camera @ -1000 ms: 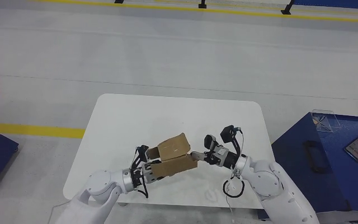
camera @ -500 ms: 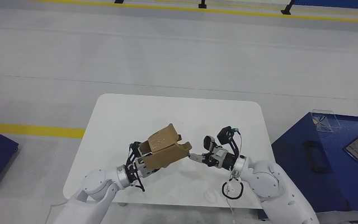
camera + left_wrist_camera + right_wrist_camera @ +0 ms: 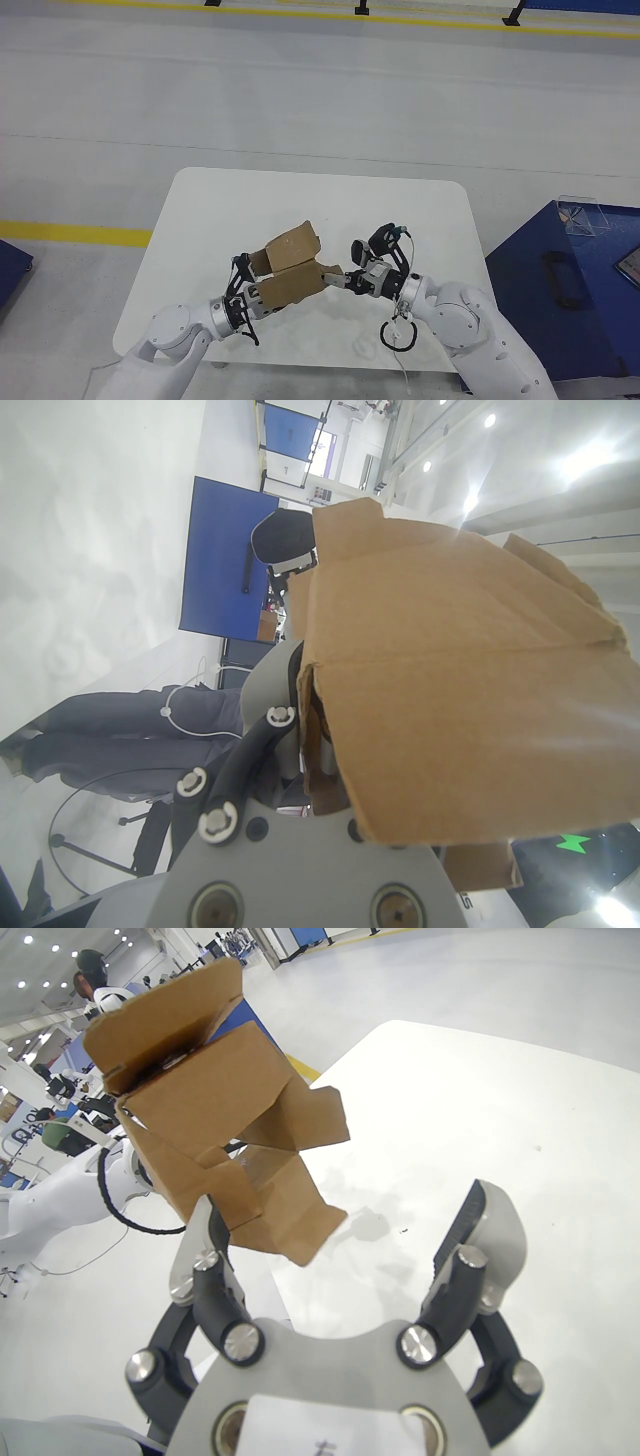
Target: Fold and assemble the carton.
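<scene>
A brown cardboard carton, partly folded with loose flaps, is held above the front middle of the white table. My left gripper is shut on the carton's left wall; in the left wrist view the carton hides only part of that gripper. My right gripper is at the carton's right end. In the right wrist view it stands open, with the carton's lowest flap hanging between its fingers, close against one finger.
Both arms work close to the table's front edge. A blue cabinet stands off the table's right side. The back half of the table top is bare white surface.
My left gripper drew the carton left and tilted it. My right gripper followed leftward and now has the carton's lower flap between its open fingers.
</scene>
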Available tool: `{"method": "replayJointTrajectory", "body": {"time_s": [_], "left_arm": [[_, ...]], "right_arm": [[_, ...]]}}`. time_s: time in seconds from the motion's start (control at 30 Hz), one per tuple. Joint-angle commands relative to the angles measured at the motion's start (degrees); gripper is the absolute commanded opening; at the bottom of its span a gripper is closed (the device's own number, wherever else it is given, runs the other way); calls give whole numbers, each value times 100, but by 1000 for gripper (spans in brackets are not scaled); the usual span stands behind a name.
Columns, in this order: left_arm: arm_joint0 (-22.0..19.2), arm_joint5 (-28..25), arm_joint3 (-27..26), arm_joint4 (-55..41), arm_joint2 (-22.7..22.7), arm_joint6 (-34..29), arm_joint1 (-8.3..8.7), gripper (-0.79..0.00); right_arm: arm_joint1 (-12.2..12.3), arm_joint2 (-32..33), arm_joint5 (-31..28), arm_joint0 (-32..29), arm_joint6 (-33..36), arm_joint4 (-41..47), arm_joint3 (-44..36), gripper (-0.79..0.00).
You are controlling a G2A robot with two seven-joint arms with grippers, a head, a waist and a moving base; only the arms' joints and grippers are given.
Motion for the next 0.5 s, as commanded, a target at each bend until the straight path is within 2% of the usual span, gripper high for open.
{"method": "replayJointTrajectory", "body": {"time_s": [0.0,0.27,0.47], "left_arm": [[0,2,-1,6,-12,-19,1,-785],[15,-2,-34,35,-47,-60,2,-785],[67,-154,-120,322,-29,228,-6,-785]], "right_arm": [[-7,-23,-8,14,-10,-45,-2,0],[-15,164,129,54,-324,-266,18,0],[-42,174,1090,54,-1097,-1892,-110,0]]}}
